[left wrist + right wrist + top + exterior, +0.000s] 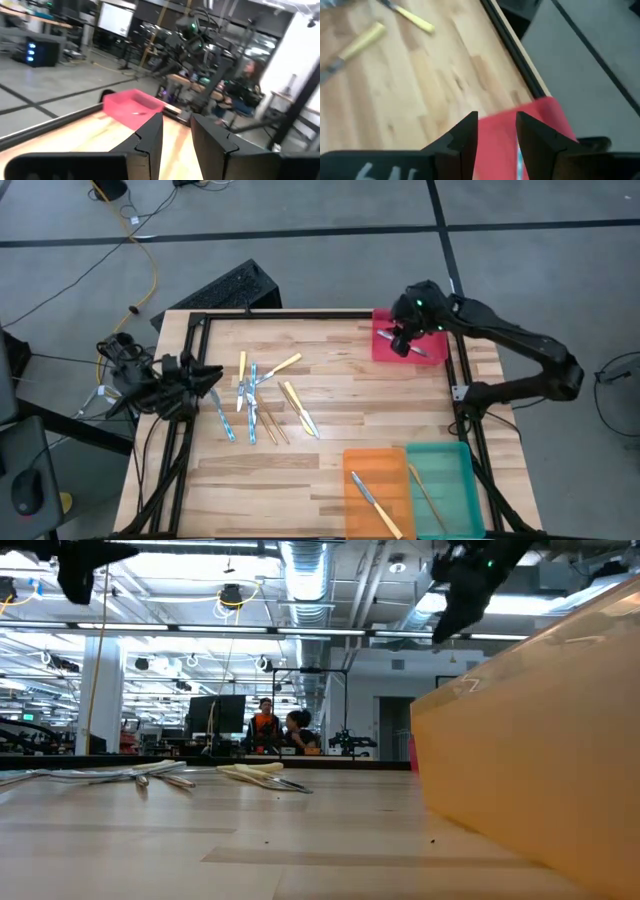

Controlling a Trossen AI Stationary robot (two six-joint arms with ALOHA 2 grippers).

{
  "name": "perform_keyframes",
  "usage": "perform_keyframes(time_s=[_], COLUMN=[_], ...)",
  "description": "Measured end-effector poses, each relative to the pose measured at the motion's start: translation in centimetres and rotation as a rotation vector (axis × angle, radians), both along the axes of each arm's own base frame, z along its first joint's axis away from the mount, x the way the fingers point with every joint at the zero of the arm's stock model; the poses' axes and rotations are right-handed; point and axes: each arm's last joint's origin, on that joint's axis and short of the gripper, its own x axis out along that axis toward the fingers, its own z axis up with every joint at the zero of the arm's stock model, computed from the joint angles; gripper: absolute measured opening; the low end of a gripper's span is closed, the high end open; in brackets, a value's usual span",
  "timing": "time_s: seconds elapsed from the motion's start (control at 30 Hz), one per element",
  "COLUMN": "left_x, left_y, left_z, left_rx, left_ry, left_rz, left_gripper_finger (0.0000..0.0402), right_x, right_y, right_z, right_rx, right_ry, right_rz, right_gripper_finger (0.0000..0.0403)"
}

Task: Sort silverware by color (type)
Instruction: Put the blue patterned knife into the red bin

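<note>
Loose silverware (262, 398) lies flat mid-table: light-blue-handled, yellow-handled and tan wooden pieces, also seen in the low view (255, 773). The red tray (385, 345) holds one utensil (427, 352), whose light-blue handle (520, 159) shows in the right wrist view. My right gripper (402, 340) hovers open above this tray (545, 117), holding nothing. One yellow-handled utensil (368, 492) lies in the orange tray (352, 500), and a wooden piece (425, 488) in the teal tray (462, 480). My left gripper (212, 376) is open and empty at the table's left side, left of the pile.
A black metal frame (290, 314) runs along the table's far, left and right edges. The orange tray (540, 770) stands close before the low camera and blocks its right half. Bare wood (270, 470) lies between the pile and the near edge. People (280, 728) sit far behind the table.
</note>
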Motion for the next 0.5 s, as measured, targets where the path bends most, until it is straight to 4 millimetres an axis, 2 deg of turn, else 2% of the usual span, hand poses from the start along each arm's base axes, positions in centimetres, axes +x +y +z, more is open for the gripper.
perform_keyframes(time_s=[0.17, 0.3, 0.5], left_x=[1.4, 2.4, 3.3], left_y=[-1.5, -2.5, -3.2], left_z=[2.2, 3.0, 3.4], left_rx=[0.019, 0.0, -0.142], left_ry=[0.065, 0.233, 0.585], left_rz=[-0.059, -0.096, -0.071], left_gripper_finger=[0.0089, 0.0081, 0.0013], right_x=[0.3, 1.1, 2.6], right_y=[2.5, 4.5, 7.2], right_z=[0.8, 0.8, 0.3], right_rx=[0.075, 0.13, 0.124], right_ry=[-0.089, -0.109, -0.079], right_rz=[0.0, 0.046, 0.134], right_gripper_finger=[0.0155, 0.0155, 0.0155])
